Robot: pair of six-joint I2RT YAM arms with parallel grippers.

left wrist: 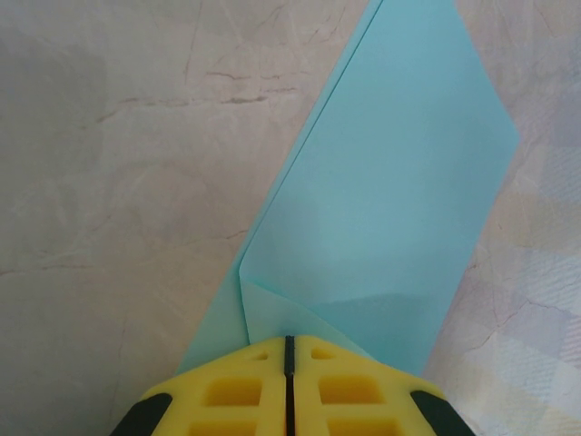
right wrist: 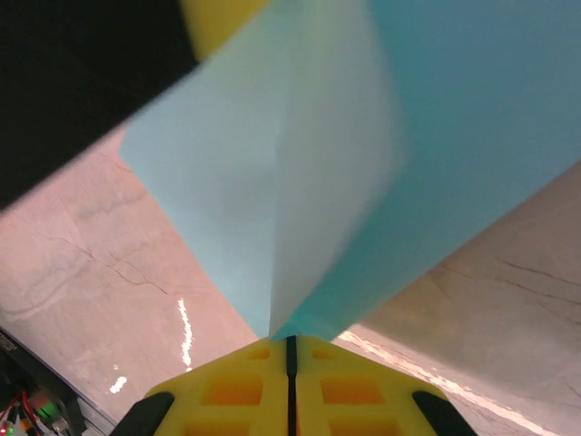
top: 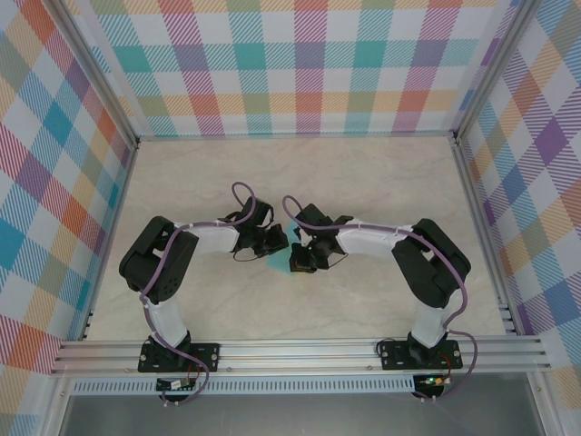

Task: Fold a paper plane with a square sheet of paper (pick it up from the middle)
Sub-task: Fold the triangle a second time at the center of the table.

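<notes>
The square sheet of paper (top: 285,246) is turquoise and folded into a longer creased shape, held between both grippers. In the left wrist view the sheet of paper (left wrist: 390,200) stretches away with a small folded corner at the left gripper (left wrist: 290,341), which is shut on its near edge. In the right wrist view the sheet of paper (right wrist: 300,173) rises from the right gripper (right wrist: 290,341), shut on its crease. The left gripper's yellow finger (right wrist: 218,20) shows behind the paper. No slim paper plane dart is in view. From above, the left gripper (top: 275,241) and right gripper (top: 300,254) nearly touch.
The marbled table (top: 290,173) is walled by checked panels (top: 300,64) on three sides. An aluminium rail (top: 300,350) with both arm bases runs along the near edge. Bare tabletop lies behind and beside the arms.
</notes>
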